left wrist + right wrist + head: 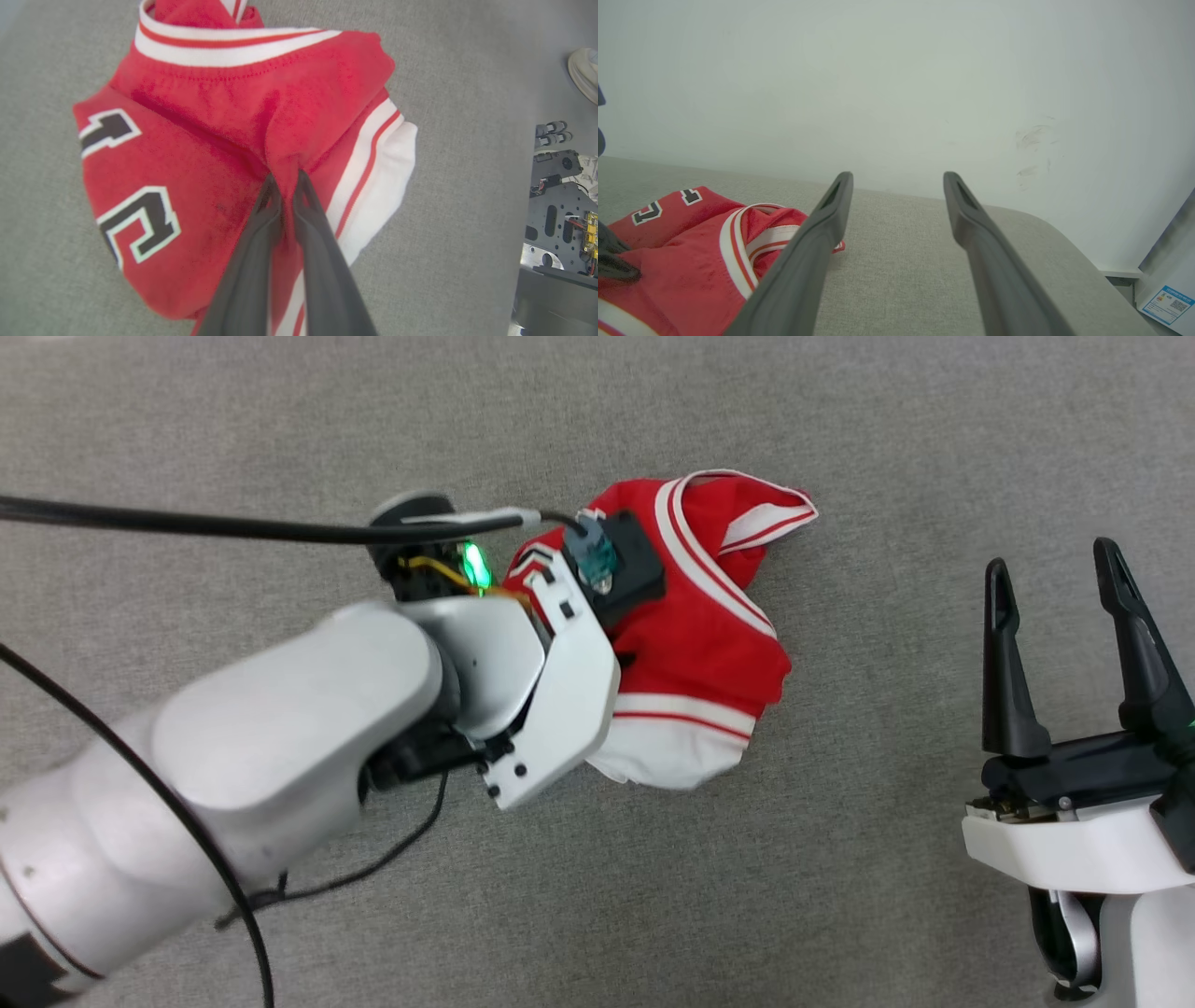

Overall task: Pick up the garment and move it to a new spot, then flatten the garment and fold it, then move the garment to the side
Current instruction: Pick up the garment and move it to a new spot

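A grey cloth-covered tabletop with a rounded corner beside a white wall carries a bunched-up red and white shirt

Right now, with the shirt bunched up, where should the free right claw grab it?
Probably the garment by its striped flap at the far right corner, from the right: it juts out facing the open right claw, away from the left claw.

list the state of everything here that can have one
garment: crumpled in a heap on the grey surface, not flattened, a red fold pinched
left claw: shut on the garment
right claw: open, holding nothing, apart from the garment
green light on the left wrist: lit
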